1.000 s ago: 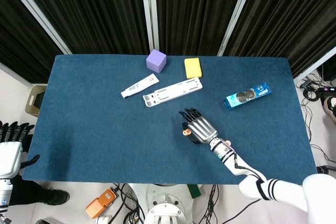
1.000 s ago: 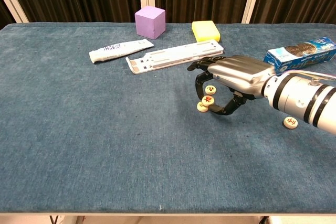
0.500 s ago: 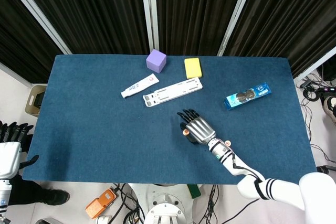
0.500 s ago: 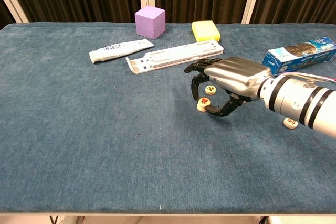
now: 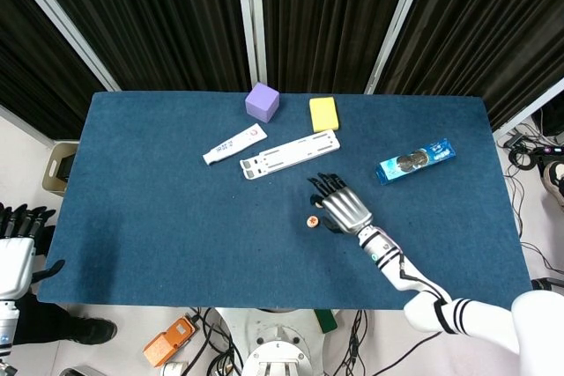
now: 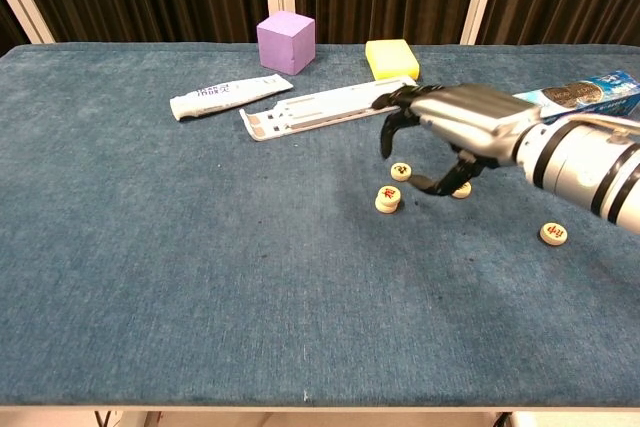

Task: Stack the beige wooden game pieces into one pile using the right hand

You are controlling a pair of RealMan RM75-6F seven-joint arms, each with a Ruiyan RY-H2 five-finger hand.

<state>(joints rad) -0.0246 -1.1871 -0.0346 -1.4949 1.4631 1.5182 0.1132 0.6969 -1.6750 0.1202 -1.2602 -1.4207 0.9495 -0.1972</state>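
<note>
Two beige round pieces with red marks form a small stack point(image 6: 387, 198) on the blue table point(image 6: 150, 247); the head view shows that stack point(image 5: 311, 222) just left of my right hand point(image 5: 344, 207). Three single pieces lie around it: one just behind point(image 6: 400, 171), one under the thumb point(image 6: 461, 190), one far right point(image 6: 552, 234). My right hand point(image 6: 450, 132) hovers above and to the right of the stack, fingers arched down and empty. My left hand point(image 5: 18, 235) hangs off the table's left edge, fingers spread, holding nothing.
Behind the hand lie a long white plastic strip point(image 6: 330, 107), a white tube point(image 6: 230, 97), a purple cube point(image 6: 286, 41) and a yellow sponge point(image 6: 392, 57). A blue cookie pack point(image 6: 575, 97) sits at the right, behind the forearm.
My right hand let go of a piece onto another, leaving a two-piece stack, then rose and drew back to the right.
</note>
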